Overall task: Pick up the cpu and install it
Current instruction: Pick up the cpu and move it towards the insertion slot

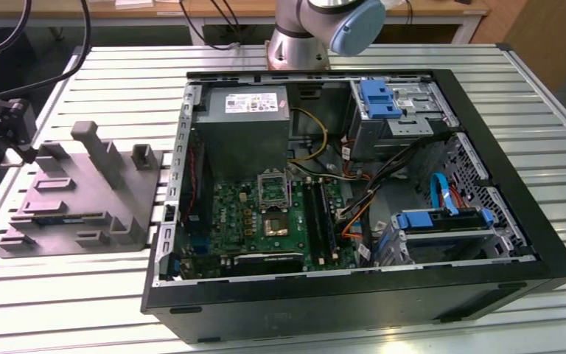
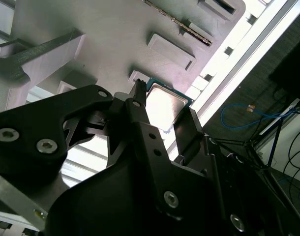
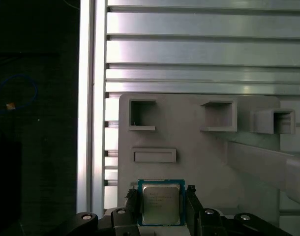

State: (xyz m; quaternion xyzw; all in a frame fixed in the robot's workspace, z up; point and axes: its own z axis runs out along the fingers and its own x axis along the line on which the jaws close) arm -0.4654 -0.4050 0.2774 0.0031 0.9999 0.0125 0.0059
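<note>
**Cpu sits centred between the closed fingers**

Near the grey parts tray's edge the cpu (image 3: pixel 161 204) is held flat in the gripper, clear of the surface, silvery top up. The gripper's fingers (image 3: pixel 192 196) are closed, one against each of two opposite cpu edges. The chip is nearly square and sits centred in the gap, its sides parallel to the finger faces, so I judge the alignment true

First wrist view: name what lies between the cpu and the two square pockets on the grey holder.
A low rectangular block on the grey holder lies between the cpu and the square pockets, in the first wrist view.
</note>
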